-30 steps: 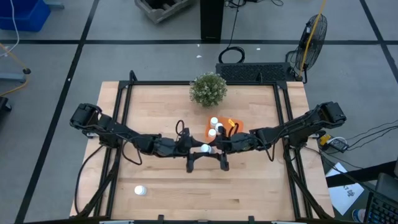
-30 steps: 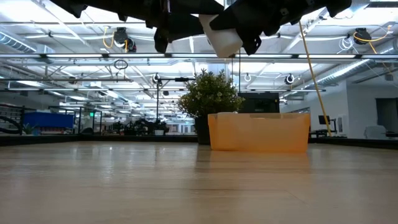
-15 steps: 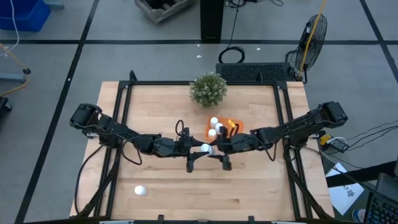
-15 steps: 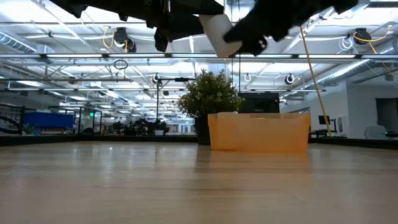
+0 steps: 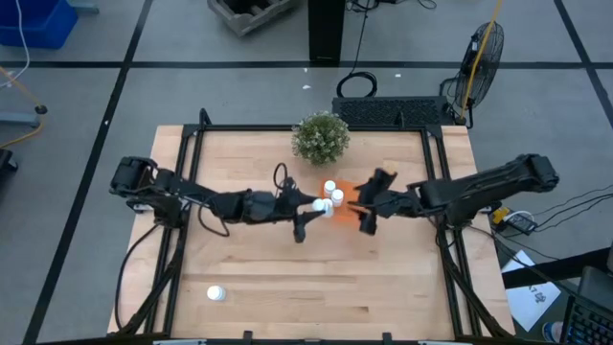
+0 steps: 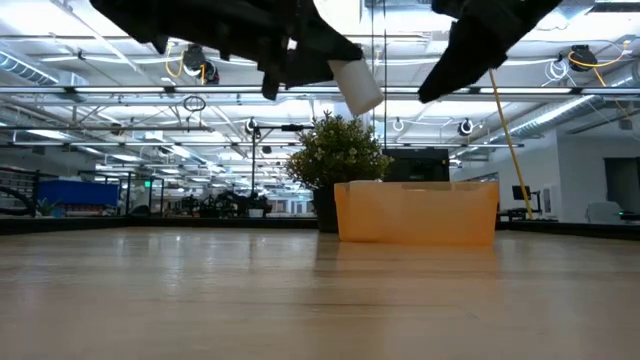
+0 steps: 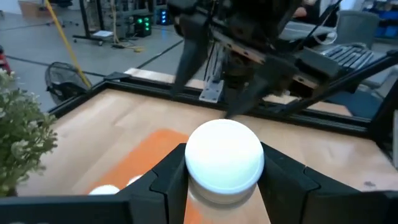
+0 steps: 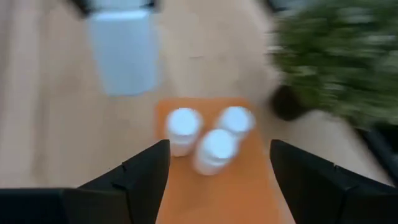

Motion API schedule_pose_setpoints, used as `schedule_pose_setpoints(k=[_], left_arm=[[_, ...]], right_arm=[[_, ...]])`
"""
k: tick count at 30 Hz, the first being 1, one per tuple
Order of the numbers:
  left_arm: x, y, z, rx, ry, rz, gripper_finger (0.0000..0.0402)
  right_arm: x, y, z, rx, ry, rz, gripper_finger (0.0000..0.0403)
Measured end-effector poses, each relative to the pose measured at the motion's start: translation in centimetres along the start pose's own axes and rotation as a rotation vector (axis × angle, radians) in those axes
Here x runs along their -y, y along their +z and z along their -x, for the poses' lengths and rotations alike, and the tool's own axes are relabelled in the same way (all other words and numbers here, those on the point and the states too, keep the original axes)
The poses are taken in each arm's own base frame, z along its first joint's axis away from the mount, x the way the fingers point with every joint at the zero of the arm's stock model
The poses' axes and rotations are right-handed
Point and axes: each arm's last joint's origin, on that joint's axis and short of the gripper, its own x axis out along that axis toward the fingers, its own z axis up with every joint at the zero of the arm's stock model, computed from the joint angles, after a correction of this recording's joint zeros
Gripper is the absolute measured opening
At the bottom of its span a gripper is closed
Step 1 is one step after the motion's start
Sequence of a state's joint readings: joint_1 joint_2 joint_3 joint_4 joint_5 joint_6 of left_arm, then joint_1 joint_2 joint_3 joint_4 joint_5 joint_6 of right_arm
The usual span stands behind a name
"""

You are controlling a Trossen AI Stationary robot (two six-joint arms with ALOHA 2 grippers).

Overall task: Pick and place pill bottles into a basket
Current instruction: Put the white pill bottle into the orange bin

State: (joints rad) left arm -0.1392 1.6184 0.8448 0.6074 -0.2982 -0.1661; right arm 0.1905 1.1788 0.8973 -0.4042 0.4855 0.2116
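Note:
My left gripper [image 5: 314, 207] is shut on a white pill bottle [image 6: 358, 86], high above the table at the left rim of the orange basket [image 5: 352, 195]. The bottle also shows in the left wrist view [image 7: 224, 155] and the right wrist view [image 8: 121, 53]. Three white pill bottles [image 8: 214, 148] stand in the basket. One more pill bottle [image 5: 216, 292] lies on the table at the near left. My right gripper [image 5: 374, 202] is open and empty above the basket's right part, its fingers spread wide [image 8: 217, 180]. My left gripper pinches the bottle at its cap end [image 7: 224, 163] between its two fingers [image 7: 166, 182], one on each side. The fingers come roughly level from the table's left. The bottle is lifted clear of the table and hangs tilted below the fingers [image 6: 362, 96].
A bushy green potted plant [image 5: 321, 137] stands just behind the basket at the far side; it also shows in the low view [image 6: 335, 160]. A dark frame [image 5: 192, 144] runs along the table's edges. Bare wood lies at the near side of the table [image 5: 316, 287].
Both grippers were together at the bottle near the table's middle. My right gripper has drawn away from the bottle toward the table's right and far edge. My left gripper has carried the bottle toward the far edge, up to the basket, and the bottle now hangs tilted.

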Motion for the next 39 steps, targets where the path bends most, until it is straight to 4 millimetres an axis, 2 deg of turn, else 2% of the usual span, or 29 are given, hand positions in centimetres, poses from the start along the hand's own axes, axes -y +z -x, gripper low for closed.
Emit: schedule_pose_setpoints(k=[4, 8, 12, 18, 20, 25, 29, 33, 39], left_arm=[[-2.2, 0.3, -0.7, 0.007, 0.0, 0.025, 0.0165], [-4.0, -0.1, -1.9, 0.032, -0.072, 0.049, 0.0162], [-5.3, -1.0, -4.0, -0.006, -0.049, 0.076, 0.0163], [-5.3, 0.0, -9.1, -0.061, -0.149, 0.046, 0.0165], [-5.3, 0.3, -10.5, -0.146, -0.132, 0.008, 0.0162], [-5.5, 1.0, -13.2, -0.223, -0.076, -0.067, 0.0172], [-5.8, -0.2, -14.5, -0.246, -0.116, -0.067, 0.0169], [-7.1, -1.7, -15.2, -0.262, -0.08, -0.059, 0.0162], [-8.4, -1.9, -15.5, -0.26, -0.103, -0.055, 0.0176]], right_arm=[[1.1, -1.0, 1.2, 0.058, -0.104, -0.077, 0.0257], [1.7, -2.7, 1.4, 0.126, -0.112, -0.12, 0.0253], [2.1, -4.2, 1.6, 0.182, -0.098, -0.154, 0.0253], [2.6, -4.4, 2.9, 0.295, -0.069, -0.151, 0.0245], [2.9, -4.4, 3.3, 0.316, -0.066, -0.162, 0.0242], [3.2, -4.9, 4.0, 0.346, -0.055, -0.174, 0.0237], [3.3, -5.3, 4.1, 0.351, -0.046, -0.173, 0.0232], [3.4, -5.4, 4.4, 0.356, -0.044, -0.175, 0.0225], [3.5, -5.5, 4.6, 0.357, -0.042, -0.179, 0.0219]])
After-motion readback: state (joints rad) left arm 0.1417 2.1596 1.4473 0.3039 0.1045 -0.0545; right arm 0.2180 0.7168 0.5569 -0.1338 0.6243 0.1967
